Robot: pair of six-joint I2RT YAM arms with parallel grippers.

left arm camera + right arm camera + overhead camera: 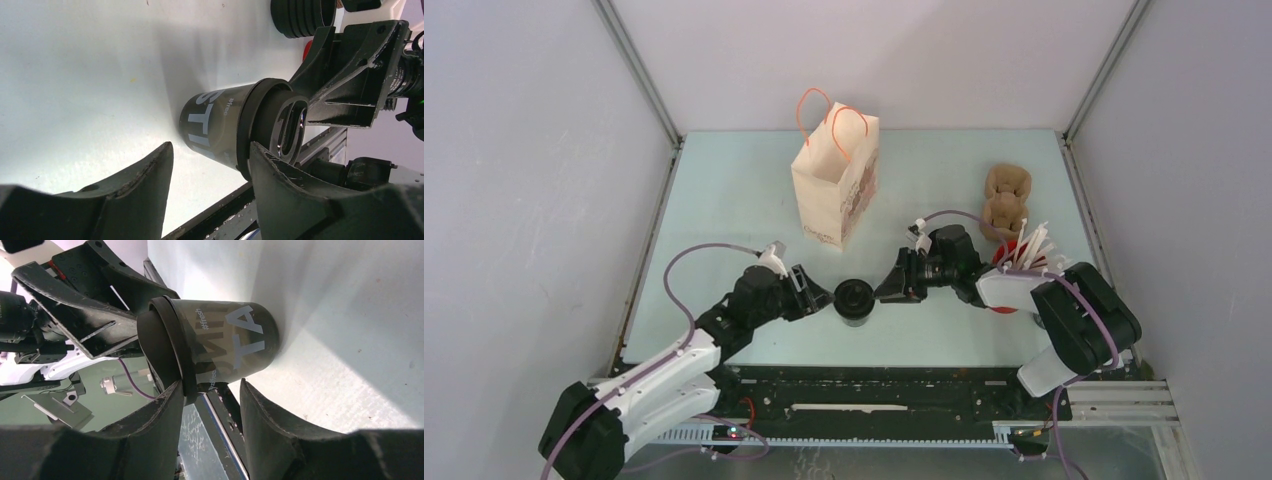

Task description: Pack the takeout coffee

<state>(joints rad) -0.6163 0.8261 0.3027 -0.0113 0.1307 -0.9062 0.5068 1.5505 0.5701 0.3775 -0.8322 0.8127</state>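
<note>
The small round black cup with a black lid [855, 300] stands upright on the pale green table [724, 200]. The left gripper [823, 293] and the right gripper [883, 288] sit close on each side of it. Both have their jaws apart, not squeezing it. The pale paper bag with orange handles [836, 180] stands further back

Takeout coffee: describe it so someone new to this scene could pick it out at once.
On the pale green table, in front of the paper bag, look between the left hand and the right hand. The takeout coffee stands there: a small black lidded cup with pale lettering, unlike the red cup of white sticks and the brown pulp carrier at right.
</note>
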